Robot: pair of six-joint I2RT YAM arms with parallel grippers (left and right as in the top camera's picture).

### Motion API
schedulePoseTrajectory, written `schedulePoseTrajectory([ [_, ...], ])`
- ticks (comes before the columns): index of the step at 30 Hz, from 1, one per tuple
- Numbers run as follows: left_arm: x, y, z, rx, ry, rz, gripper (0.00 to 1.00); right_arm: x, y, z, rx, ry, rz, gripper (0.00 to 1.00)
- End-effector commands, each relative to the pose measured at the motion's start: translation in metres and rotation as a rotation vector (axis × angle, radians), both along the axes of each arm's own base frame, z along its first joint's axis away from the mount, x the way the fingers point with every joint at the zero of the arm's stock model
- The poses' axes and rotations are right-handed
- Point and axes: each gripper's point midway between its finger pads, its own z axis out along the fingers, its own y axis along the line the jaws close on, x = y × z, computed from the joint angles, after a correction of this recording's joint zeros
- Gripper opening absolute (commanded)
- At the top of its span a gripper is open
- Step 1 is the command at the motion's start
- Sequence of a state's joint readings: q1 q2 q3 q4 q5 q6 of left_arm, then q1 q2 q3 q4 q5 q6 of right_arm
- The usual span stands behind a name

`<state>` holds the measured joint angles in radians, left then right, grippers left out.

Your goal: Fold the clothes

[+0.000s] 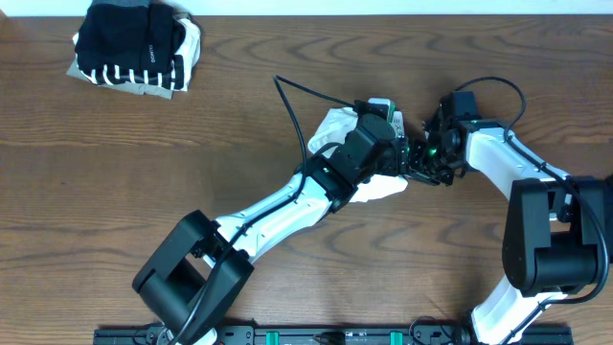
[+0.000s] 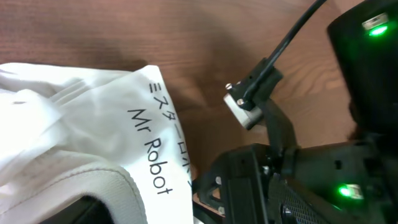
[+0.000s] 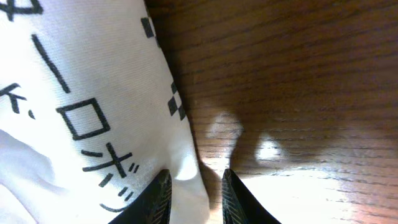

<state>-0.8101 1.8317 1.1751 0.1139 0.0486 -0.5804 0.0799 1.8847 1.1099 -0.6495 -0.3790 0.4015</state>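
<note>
A white T-shirt [image 1: 378, 188] lies bunched at the table's middle, mostly covered by my left arm. The left wrist view shows its collar and dark "Mr Robot" lettering [image 2: 149, 152]. My left gripper [image 1: 391, 146] hangs over the shirt, jaws wide apart, with cloth lying between and over them. Just to its right is my right gripper [image 1: 419, 161]. In the right wrist view its fingers [image 3: 196, 174] stand a narrow gap apart. The shirt's lettered edge [image 3: 186, 168] sits between them against the left finger, and a sliver of space shows before the right finger.
A stack of folded clothes [image 1: 134, 48], black, striped and beige, sits at the far left corner. The two arms nearly touch over the shirt, and the right arm's black body [image 2: 323, 180] fills the right of the left wrist view. Brown wooden table [image 1: 96, 192] surrounds everything.
</note>
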Motion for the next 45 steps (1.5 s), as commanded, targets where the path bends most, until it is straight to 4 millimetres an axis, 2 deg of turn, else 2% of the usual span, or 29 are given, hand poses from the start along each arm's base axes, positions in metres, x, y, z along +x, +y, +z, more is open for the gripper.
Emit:
schedulePoseTrajectory([
  [1, 0.006, -0.005, -0.003, 0.001, -0.003, 0.014, 0.73, -0.001, 0.007, 0.005, 0.018, -0.002, 0.006, 0.25],
  [3, 0.006, -0.006, -0.002, -0.003, -0.005, 0.013, 0.73, -0.003, 0.003, 0.003, 0.005, 0.013, -0.009, 0.2],
  [6, 0.007, -0.008, 0.001, -0.015, -0.016, 0.013, 0.73, -0.007, -0.012, 0.001, -0.039, 0.049, -0.067, 0.21],
  [11, 0.008, -0.008, 0.003, -0.019, -0.02, 0.013, 0.73, -0.015, -0.052, 0.008, -0.141, 0.075, -0.149, 0.29],
  [15, 0.008, -0.008, 0.002, -0.016, -0.018, 0.014, 0.73, -0.018, -0.076, 0.023, -0.165, 0.064, -0.211, 0.31],
  [19, 0.008, -0.008, -0.002, -0.01, -0.013, 0.015, 0.73, -0.019, -0.083, 0.037, -0.162, 0.039, -0.228, 0.32],
  [23, 0.01, -0.006, -0.01, 0.01, -0.015, 0.032, 0.73, -0.018, -0.081, 0.047, -0.154, 0.011, -0.228, 0.34],
  [31, 0.009, -0.005, -0.045, 0.062, 0.032, 0.03, 0.77, -0.02, -0.078, 0.049, -0.134, 0.016, -0.224, 0.35],
  [35, 0.008, -0.006, -0.049, 0.064, 0.039, 0.025, 0.77, -0.02, -0.078, 0.049, -0.137, 0.012, -0.208, 0.36],
  [38, 0.006, -0.009, -0.042, 0.047, 0.038, 0.01, 0.77, -0.021, -0.079, 0.049, -0.138, 0.013, -0.202, 0.36],
  [40, 0.003, -0.014, -0.031, 0.018, 0.036, -0.015, 0.77, -0.022, -0.079, 0.049, -0.14, 0.012, -0.192, 0.36],
  [45, 0.002, -0.015, 0.011, -0.043, -0.019, -0.02, 0.77, -0.021, -0.08, 0.049, -0.141, 0.006, -0.189, 0.38],
])
